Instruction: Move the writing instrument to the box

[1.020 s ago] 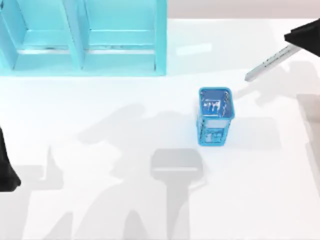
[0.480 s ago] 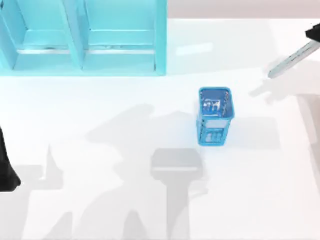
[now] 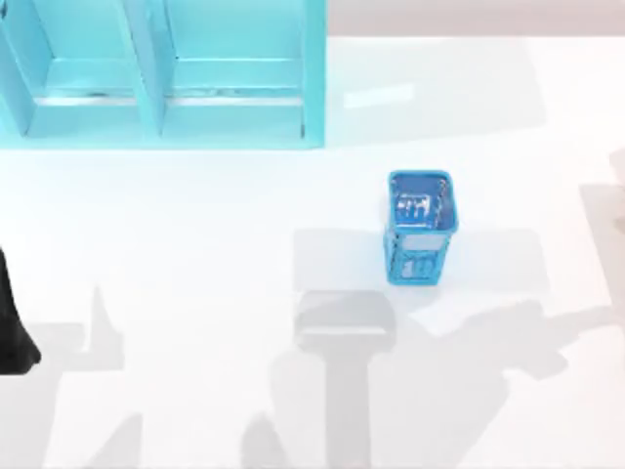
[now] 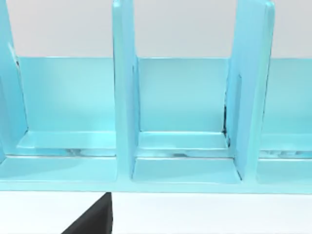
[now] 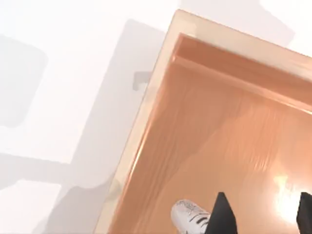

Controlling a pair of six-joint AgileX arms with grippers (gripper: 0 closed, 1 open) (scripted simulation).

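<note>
Right end effector (image 5: 263, 219) is over the open wooden box (image 5: 219, 131), low above its floor. Whether it is clamped on anything cannot be told from the right wrist view. The left arm (image 3: 10, 332) is parked at the tabletop's left edge.

Items, by size:
1. White tabletop (image 3: 195, 244).
2. Cyan shelf unit (image 3: 161, 73), at the far left, with upright dividers.
3. Wooden box, shallow, its floor bare apart from item 5.
4. Small blue cup (image 3: 421, 230), upright, right of centre, well apart from the shelf.
5. Writing instrument (image 5: 187, 215): its silver-grey end is within the box outline, just beside the end effector. Whether it rests on the floor or is carried cannot be told.

Handling, as a judgement: light, rigid, smooth and liable to roll or twist. Hold is best taken across the thick upper part.

View differences: the right wrist view supplies the box and pen, the top view the cup and overall layout, and the left wrist view the shelf compartments at close range.
</note>
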